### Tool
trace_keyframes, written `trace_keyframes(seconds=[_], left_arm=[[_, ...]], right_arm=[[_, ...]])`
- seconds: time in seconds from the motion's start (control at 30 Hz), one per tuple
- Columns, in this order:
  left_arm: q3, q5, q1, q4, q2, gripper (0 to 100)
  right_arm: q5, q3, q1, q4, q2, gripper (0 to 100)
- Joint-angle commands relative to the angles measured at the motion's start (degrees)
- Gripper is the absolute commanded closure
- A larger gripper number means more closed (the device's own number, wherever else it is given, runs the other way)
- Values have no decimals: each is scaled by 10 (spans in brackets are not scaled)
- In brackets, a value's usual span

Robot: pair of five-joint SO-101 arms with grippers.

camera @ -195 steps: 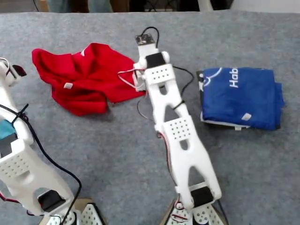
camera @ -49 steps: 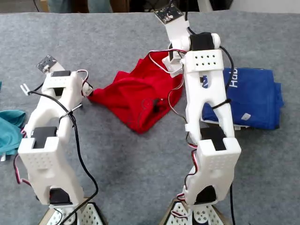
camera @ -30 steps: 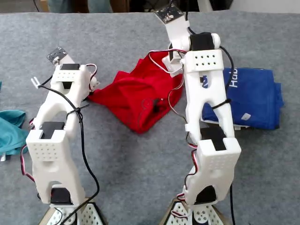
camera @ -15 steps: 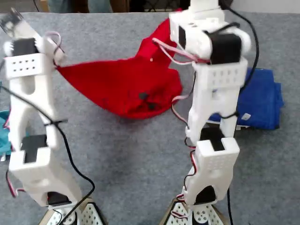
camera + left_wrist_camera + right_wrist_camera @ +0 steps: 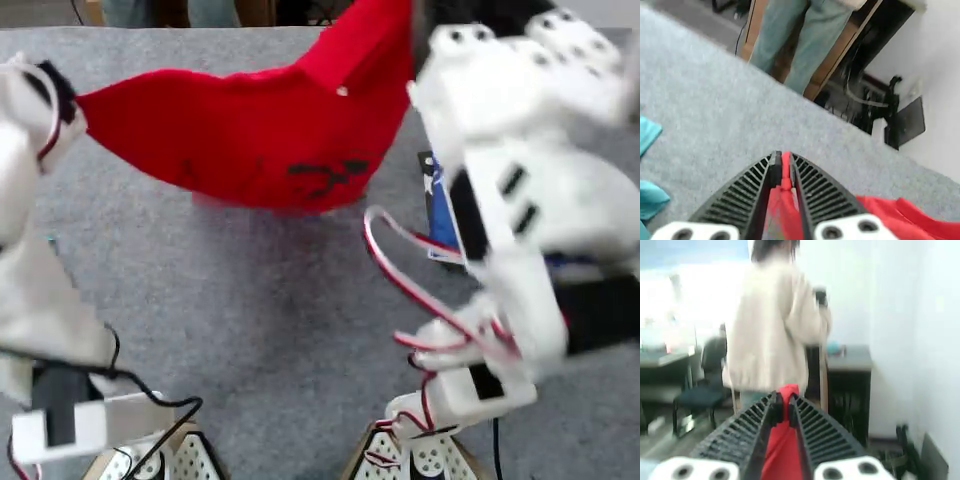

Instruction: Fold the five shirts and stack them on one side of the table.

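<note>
Arms (image 5: pixel 520 200) high above the table (image 5: pixel 250 320) — left fingers (image 5: pixel 745 195) and right fingers (image 5: pixel 740 435) each pinch the red shirt (image 5: pixel 250 140) stretched between.

Red shirt (image 5: pixel 260 130) up off the table (image 5: pixel 250 330), stretched wide in the air, sagging in the middle, dark print on the visible face. One edge pinched in left gripper (image 5: pixel 782 172), another in right gripper (image 5: pixel 781 407). Blue shirt (image 5: pixel 445 215) with white print flat on the table's right half, mostly hidden. Teal shirt (image 5: pixel 650 197) crumpled, also on the table.
</note>
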Motion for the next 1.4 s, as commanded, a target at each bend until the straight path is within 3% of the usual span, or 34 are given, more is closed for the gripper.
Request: trace_keyframes(seconds=[0.0,0.27,0.37,0.53,0.8,1.2,1.27,1.37], left_arm=[[-15,-32,-6,3,-78,972],[80,-82,-17,3,-265,972],[128,-83,-62,3,-343,971],[192,-142,-138,-11,-438,971],[262,-155,-187,-97,-462,971],[314,-148,-182,-69,-459,971],[401,-128,-182,-124,-459,971],[569,-107,-182,-269,-464,971]], right_arm=[[-4,-15,-11,-31,-42,984],[-2,-15,-11,-37,-93,984],[-2,-15,-11,-35,-118,984],[-3,-15,-11,-19,-147,984],[-3,-14,-11,28,-147,984],[-1,-1,-11,90,-128,984],[0,20,-11,87,-106,984],[0,62,-11,67,-53,984]])
